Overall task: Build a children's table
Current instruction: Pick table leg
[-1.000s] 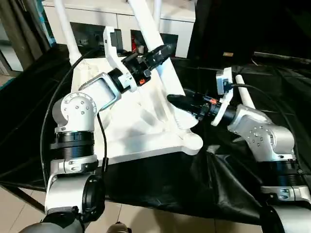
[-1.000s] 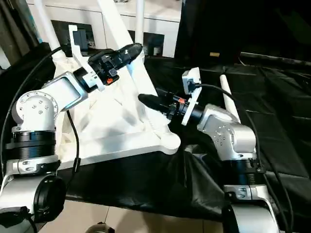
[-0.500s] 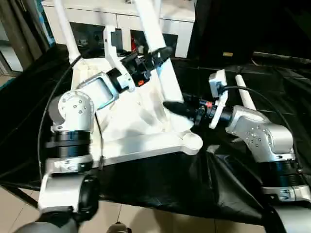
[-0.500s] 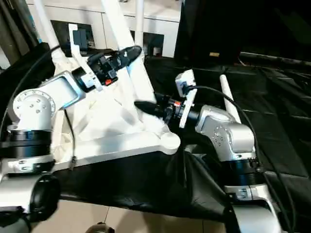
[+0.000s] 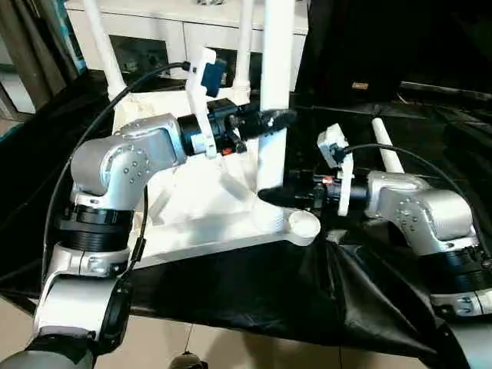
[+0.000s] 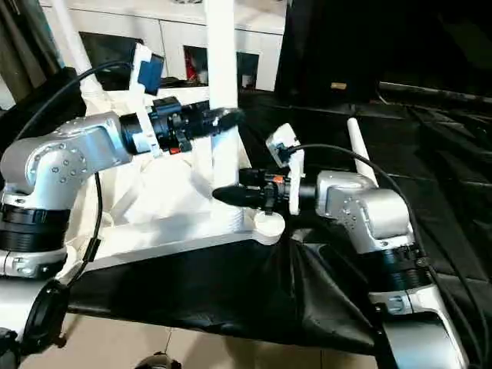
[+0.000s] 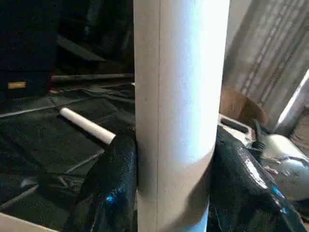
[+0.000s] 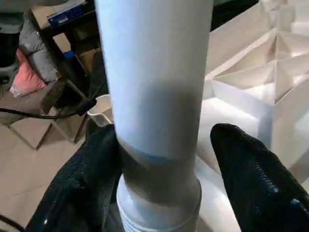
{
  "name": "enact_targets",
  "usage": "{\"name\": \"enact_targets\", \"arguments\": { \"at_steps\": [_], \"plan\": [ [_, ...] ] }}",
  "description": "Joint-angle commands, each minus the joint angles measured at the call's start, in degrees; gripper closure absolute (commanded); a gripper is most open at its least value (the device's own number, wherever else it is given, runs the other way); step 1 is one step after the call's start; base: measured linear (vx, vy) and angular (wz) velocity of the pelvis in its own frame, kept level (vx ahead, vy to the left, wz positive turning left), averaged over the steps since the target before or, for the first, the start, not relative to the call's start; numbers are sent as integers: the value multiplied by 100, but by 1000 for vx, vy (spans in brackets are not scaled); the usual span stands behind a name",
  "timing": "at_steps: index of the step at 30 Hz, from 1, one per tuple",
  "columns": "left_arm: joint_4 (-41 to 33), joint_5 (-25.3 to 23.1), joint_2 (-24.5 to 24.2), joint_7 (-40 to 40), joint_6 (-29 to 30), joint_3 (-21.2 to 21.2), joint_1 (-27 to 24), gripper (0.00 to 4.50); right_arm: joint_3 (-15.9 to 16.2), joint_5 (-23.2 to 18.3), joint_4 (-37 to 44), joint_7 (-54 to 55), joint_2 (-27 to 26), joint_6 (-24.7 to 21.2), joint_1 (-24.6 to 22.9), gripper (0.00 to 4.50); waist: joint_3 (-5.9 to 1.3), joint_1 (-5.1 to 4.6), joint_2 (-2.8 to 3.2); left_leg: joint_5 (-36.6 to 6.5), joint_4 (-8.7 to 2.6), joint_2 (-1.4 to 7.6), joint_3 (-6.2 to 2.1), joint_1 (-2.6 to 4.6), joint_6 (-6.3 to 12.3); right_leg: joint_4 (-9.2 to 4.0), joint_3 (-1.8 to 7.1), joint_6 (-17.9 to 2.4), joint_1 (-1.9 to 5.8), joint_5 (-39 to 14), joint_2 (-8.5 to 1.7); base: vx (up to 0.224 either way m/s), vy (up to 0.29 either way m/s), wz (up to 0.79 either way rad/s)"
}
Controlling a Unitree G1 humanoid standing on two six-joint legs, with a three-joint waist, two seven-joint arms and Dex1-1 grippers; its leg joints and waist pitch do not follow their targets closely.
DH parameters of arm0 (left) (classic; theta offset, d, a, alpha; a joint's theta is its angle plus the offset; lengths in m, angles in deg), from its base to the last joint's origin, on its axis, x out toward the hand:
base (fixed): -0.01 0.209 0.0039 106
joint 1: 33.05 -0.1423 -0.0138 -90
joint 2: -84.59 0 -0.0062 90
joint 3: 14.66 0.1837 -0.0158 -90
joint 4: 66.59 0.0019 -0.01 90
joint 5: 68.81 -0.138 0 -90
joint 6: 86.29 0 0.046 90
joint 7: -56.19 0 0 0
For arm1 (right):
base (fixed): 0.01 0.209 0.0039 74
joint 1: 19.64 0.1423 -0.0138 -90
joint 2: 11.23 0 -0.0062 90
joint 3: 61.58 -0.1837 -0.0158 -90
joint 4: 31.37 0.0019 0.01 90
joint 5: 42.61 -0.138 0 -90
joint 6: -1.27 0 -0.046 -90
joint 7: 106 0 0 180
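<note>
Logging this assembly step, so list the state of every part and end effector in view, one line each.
Tabletop: upside down on the black cloth, ribbed underside up.
Held leg: upright, its lower end at the near right corner socket.
Corner socket: open, empty.
Spare leg: lying flat on the cloth.
Far legs: standing upright.
Left end effector: shut on the held leg, high up.
Right end effector: fingers either side of the leg's base, gap visible.

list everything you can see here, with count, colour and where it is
tabletop: 1, white, ribbed underside up on the black cloth
held leg: 1, white, upright at the tabletop's near right corner socket
standing legs: 2, white, at the far corners
loose leg: 1, white, lying on the cloth at right
cloth: 1, black, covering the work surface
cabinet: 1, white, behind
left end effector: black, gripping the held leg higher up
right end effector: black, around its base
</note>
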Motion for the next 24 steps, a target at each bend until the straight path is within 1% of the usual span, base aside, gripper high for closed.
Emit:
{"name": "enact_targets", "arguments": {
  "at_steps": [1, 2, 5, 6, 8, 12, 14, 15, 19, 21, 24],
  "plan": [
    [-151, 54, -25, -111, -10, 83, 13, 268, 42, -64, 109, -43, 52, -74, 111, 131, -475, -9, -24, -661, -375, 101, -16, 76, -163, -416, 262, -969, 351, -639, -359, 0, 0, 0],
    [-147, 66, -14, -131, -15, 80, 21, 268, 55, -51, 89, -47, 42, -74, 120, 131, -473, -8, -33, -690, -376, 102, -14, 84, -166, -424, 264, -961, 348, -683, -361, 0, 0, 0],
    [-165, 137, 22, -188, 8, 67, 29, 268, 81, -21, 50, -62, 20, -61, 136, 131, -475, -4, -29, -700, -374, 102, -15, 80, -172, -422, 265, -955, 350, -710, -363, 0, 0, 0],
    [-173, 147, 27, -192, 15, 65, 28, 268, 86, -14, 40, -64, 14, -55, 140, 131, -473, -6, -38, -693, -375, 102, -15, 77, -172, -423, 266, -953, 351, -706, -363, 0, 0, 0],
    [-213, 235, 81, -232, 60, 23, 22, 268, 110, 26, -17, -50, -11, -14, 166, 131, -480, -1, -33, -640, -369, 100, -15, 77, -158, -408, 264, -975, 349, -626, -360, 0, 0, 0],
    [-228, 202, 45, -261, 59, 44, 23, 268, 129, 31, -36, -51, -21, 1, 181, 131, -481, -3, -34, -635, -369, 102, -18, 75, -158, -402, 262, -995, 354, -595, -360, 0, 0, 0],
    [-223, 201, 40, -270, 49, 44, 25, 268, 138, 28, -42, -50, -21, 9, 184, 131, -476, -3, -31, -658, -369, 99, -14, 75, -160, -412, 263, -972, 351, -648, -360, 0, 0, 0],
    [-241, 278, 61, -276, 97, 3, 28, 268, 151, 32, -41, -56, -14, 15, 178, 131, -476, -4, -32, -663, -370, 100, -14, 76, -162, -412, 265, -966, 351, -658, -358, 0, 0, 0],
    [-243, 234, 22, -353, 77, 54, 17, 268, 155, 48, -55, -62, -29, 18, 176, 131, -482, -2, -24, -641, -367, 98, -16, 78, -170, -405, 264, -965, 352, -605, -354, 0, 0, 0],
    [-242, 212, 10, -363, 68, 86, 7, 268, 142, 41, -49, -68, -27, 9, 167, 161, -485, 1, -22, -641, -368, 99, -18, 79, -174, -400, 262, -974, 354, -586, -355, 0, 0, 0],
    [-236, 246, 8, -370, 75, 79, 18, 268, 142, 37, -70, -79, -29, 6, 176, 180, -487, -1, -17, -658, -363, 96, -17, 79, -172, -402, 263, -981, 358, -565, -354, 0, 0, 0]
  ]
}}
